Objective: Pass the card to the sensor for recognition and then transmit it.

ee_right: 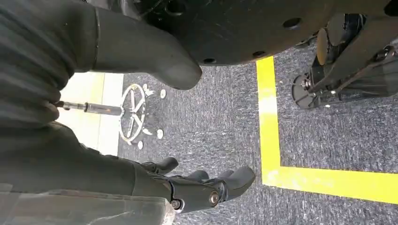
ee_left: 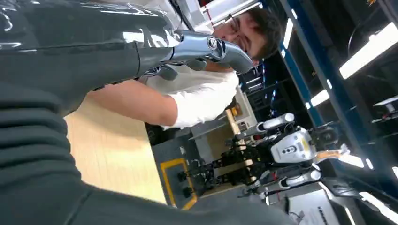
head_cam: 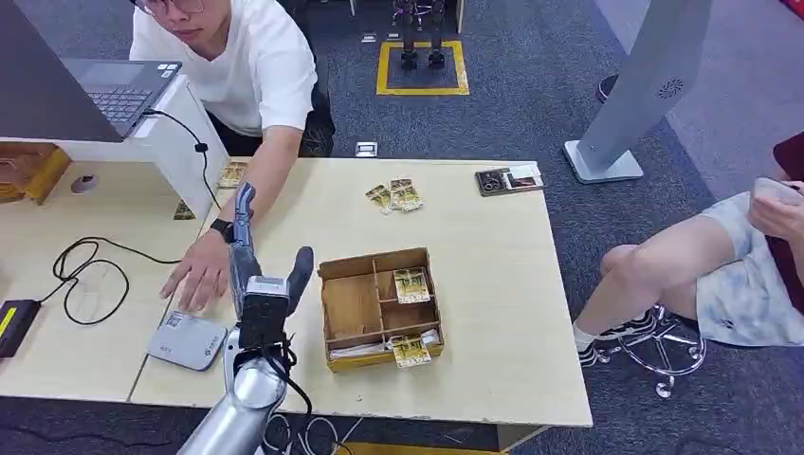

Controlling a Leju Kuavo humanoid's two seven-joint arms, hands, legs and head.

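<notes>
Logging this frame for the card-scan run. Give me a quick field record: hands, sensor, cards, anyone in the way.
left hand: raised over the table, fingers apart, holds nothing
right hand: hanging over the carpet, holds nothing
sensor: grey pad on the table, beside the left hand
wooden tray: cards in its compartments
loose cards: on the table beyond the tray
person's hand: flat on the table just past the sensor

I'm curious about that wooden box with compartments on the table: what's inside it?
The wooden box holds one card in a back compartment and another card in the front slot, lying on pale sheets. What lies beneath them is covered.
</notes>
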